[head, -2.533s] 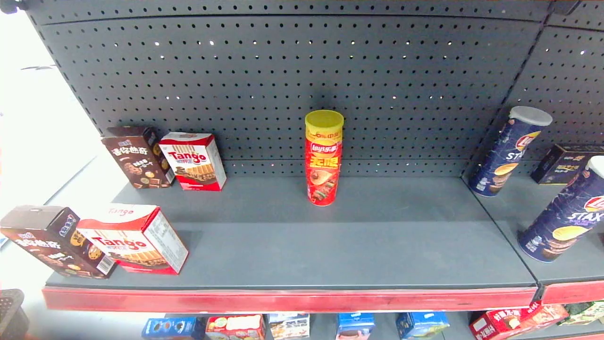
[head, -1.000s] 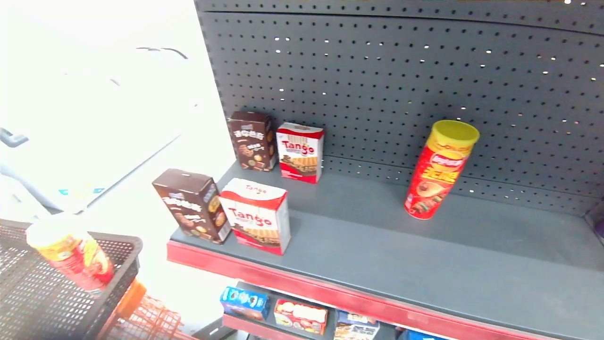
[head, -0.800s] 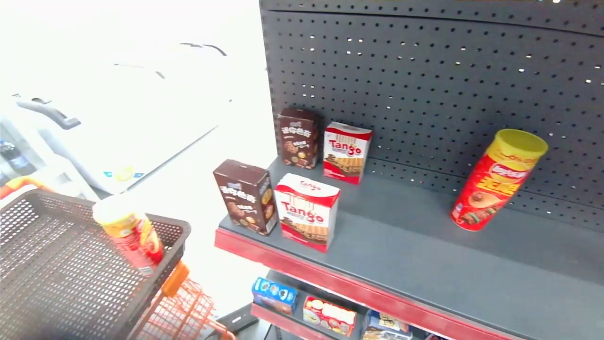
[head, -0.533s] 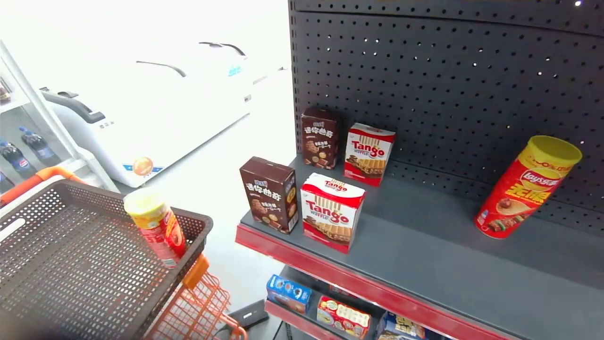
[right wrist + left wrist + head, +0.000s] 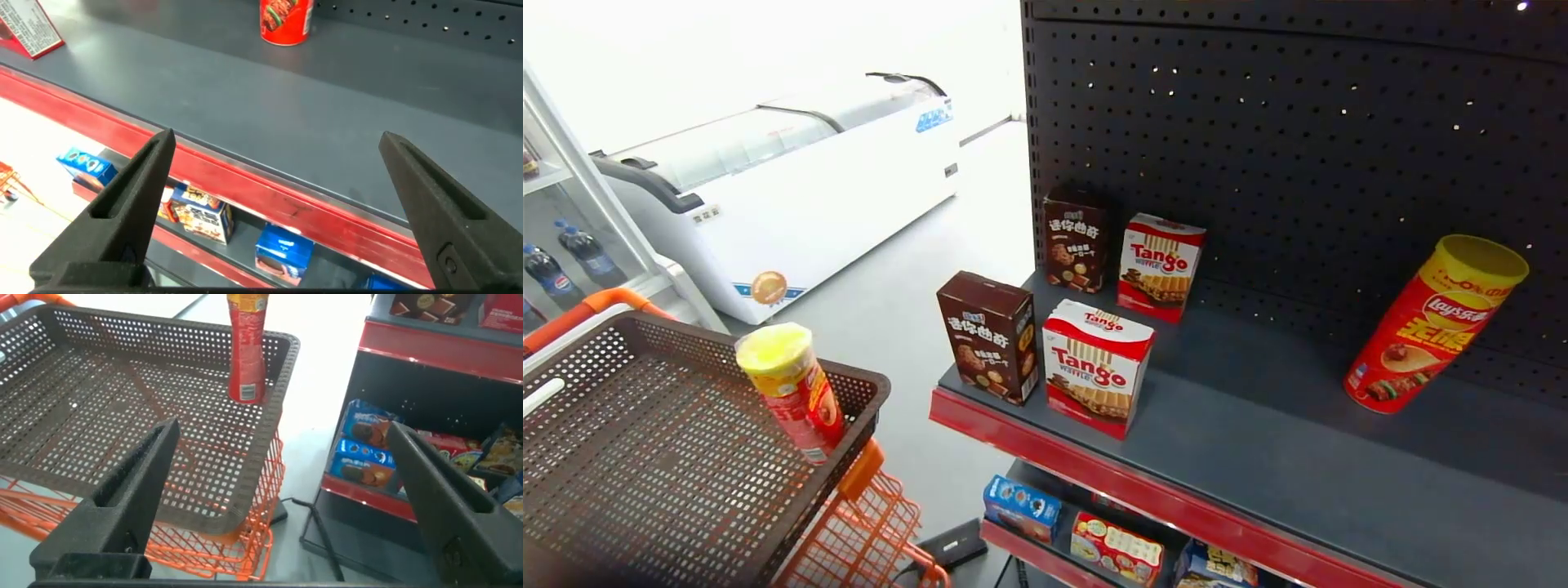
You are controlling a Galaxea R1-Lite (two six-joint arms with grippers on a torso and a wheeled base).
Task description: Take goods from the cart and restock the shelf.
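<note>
One red yellow-lidded crisp tube (image 5: pixel 1433 327) is standing on the grey shelf (image 5: pixel 1258 457) at 3 o'clock, while its twin (image 5: pixel 788 392) is waiting in the brown mesh cart basket (image 5: pixel 629 441) at 8 o'clock, left pincer (image 5: pixel 278 433) and right pincer (image 5: pixel 275 140) gaping empty.

Before the left gripper (image 5: pixel 282 498), fingers (image 5: pixel 122 514) spread, the brown mesh basket (image 5: pixel 98 416) offers open floor; only a red yellow-lidded crisp tube (image 5: pixel 247 351) stands at its far corner. Beyond the right gripper (image 5: pixel 278 212), the grey shelf deck (image 5: pixel 327 106) runs free to a second red tube (image 5: pixel 286 18).

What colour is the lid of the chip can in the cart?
Yellow lid, best in head view.
</note>
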